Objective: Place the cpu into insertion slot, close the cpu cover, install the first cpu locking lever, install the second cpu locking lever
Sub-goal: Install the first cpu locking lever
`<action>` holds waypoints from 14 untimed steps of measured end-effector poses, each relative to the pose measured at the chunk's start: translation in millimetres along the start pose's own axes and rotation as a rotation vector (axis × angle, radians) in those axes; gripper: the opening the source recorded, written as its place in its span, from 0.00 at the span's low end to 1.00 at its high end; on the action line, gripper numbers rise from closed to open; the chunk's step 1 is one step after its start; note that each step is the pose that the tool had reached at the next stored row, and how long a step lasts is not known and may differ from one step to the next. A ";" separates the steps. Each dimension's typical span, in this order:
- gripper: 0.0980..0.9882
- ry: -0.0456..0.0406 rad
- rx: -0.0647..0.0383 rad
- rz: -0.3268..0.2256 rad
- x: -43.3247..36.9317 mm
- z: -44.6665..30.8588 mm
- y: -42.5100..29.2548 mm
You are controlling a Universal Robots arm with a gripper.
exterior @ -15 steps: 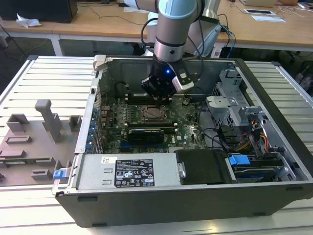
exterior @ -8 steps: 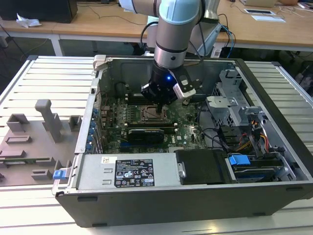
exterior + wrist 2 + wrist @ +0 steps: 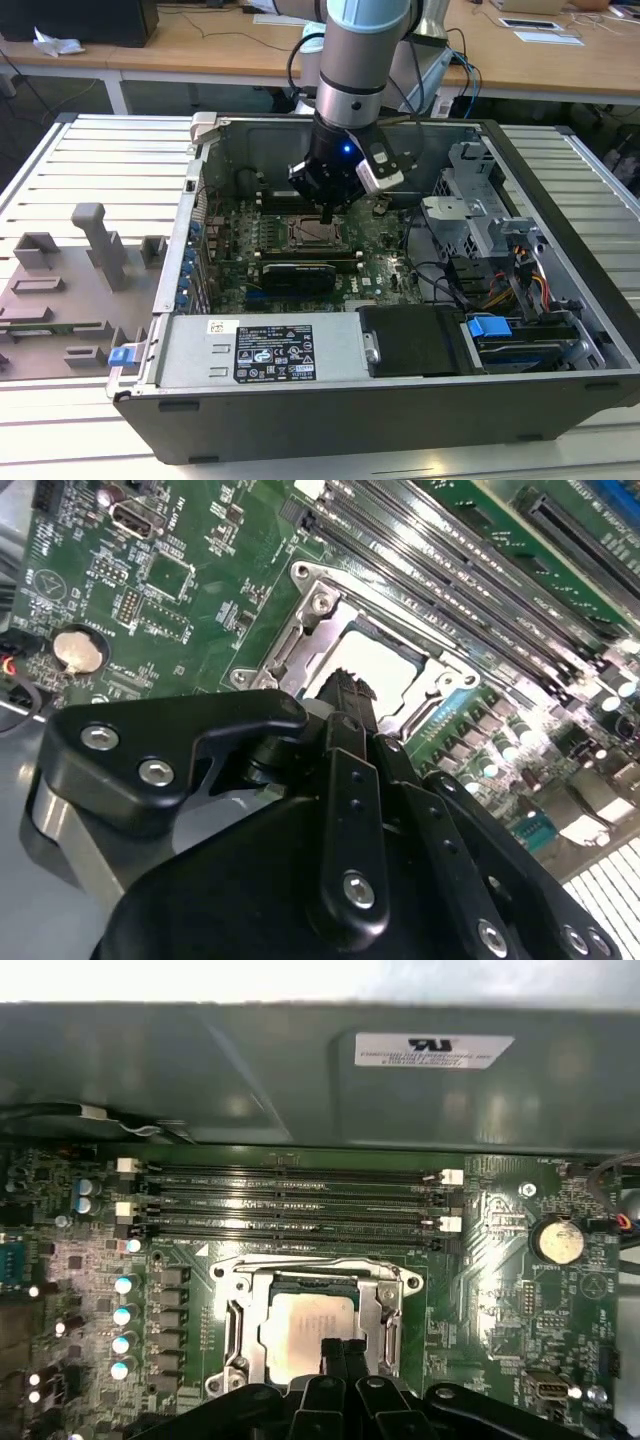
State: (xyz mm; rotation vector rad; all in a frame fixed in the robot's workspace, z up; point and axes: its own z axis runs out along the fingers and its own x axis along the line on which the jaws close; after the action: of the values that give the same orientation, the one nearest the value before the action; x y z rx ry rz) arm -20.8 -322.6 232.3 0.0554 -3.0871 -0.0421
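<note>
Gripper (image 3: 343,1360), its fingers pressed together and empty, hovers above cpu (image 3: 308,1333) seated under the cpu cover (image 3: 312,1272); press levers slowly.

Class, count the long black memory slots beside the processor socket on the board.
4, side by side in the first wrist view, between the processor socket and the case wall.

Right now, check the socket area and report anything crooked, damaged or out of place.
Nothing stands out. The cpu lies flat and square in the insertion slot, framed evenly by the cpu cover. The gripper hangs at the chip's edge.
</note>
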 end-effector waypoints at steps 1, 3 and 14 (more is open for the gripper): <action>0.01 0.0001 0.003 0.000 0.2 -3.8 0.1; 0.01 0.0002 0.005 0.000 0.4 -6.6 0.2; 0.01 0.0005 0.016 0.001 0.9 -15.7 0.5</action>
State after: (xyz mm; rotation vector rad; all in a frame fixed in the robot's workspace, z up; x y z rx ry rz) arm -20.9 -322.6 248.0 0.0546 -3.0871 -0.0179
